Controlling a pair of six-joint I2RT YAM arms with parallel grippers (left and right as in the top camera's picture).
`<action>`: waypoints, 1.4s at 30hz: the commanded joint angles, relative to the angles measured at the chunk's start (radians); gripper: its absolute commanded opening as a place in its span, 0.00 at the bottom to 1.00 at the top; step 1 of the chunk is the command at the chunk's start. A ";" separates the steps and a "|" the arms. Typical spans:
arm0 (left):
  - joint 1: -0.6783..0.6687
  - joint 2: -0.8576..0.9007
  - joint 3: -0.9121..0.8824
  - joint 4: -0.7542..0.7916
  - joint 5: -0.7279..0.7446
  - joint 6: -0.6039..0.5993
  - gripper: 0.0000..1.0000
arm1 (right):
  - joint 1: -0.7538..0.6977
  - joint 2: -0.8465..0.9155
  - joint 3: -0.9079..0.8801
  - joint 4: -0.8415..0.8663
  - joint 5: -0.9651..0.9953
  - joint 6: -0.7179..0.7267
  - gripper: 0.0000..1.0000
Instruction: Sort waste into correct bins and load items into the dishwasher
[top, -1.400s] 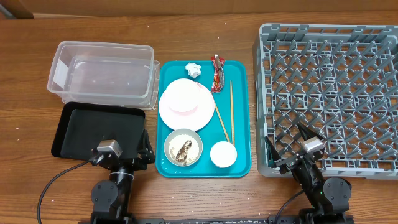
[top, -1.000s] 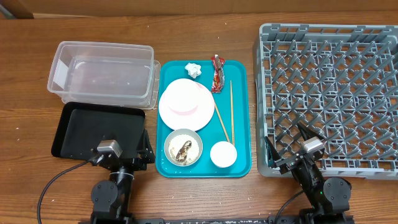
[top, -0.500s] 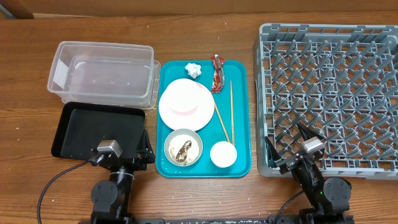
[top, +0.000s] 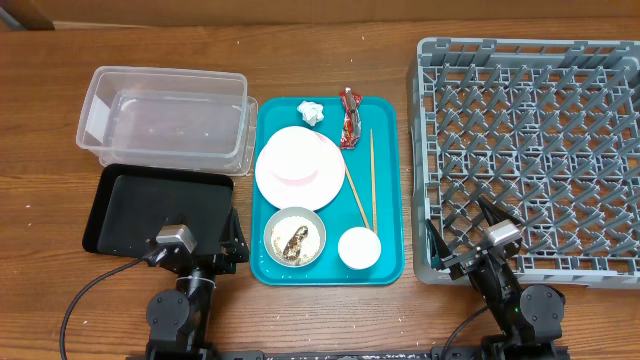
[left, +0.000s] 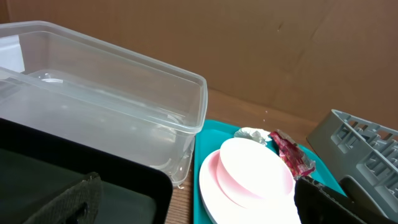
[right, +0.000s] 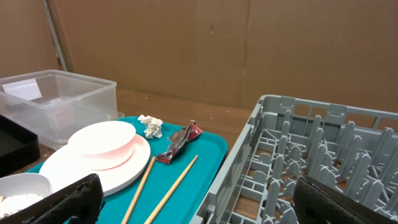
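Observation:
On the teal tray lie a white tissue ball, a red wrapper, a pink plate with a pink bowl on it, two chopsticks, a white bowl with rice scraps and a brown lump, and a white cup. The clear tub and black tray stand to the left, the grey dish rack to the right. My left gripper is open and empty by the black tray. My right gripper is open and empty at the rack's front left corner.
Both bins hold nothing. The rack's pegs stand upright and bare. Bare wooden table runs along the back. A brown cardboard wall stands behind the table.

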 joint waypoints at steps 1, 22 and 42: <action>0.005 -0.011 -0.004 0.002 0.011 0.016 1.00 | -0.003 -0.008 -0.010 0.010 -0.005 0.003 1.00; 0.005 -0.011 -0.004 0.002 0.010 0.016 1.00 | -0.003 -0.008 -0.010 0.010 -0.005 0.003 1.00; 0.005 -0.011 -0.004 0.027 0.045 -0.055 1.00 | -0.003 -0.008 -0.010 0.015 -0.031 0.008 1.00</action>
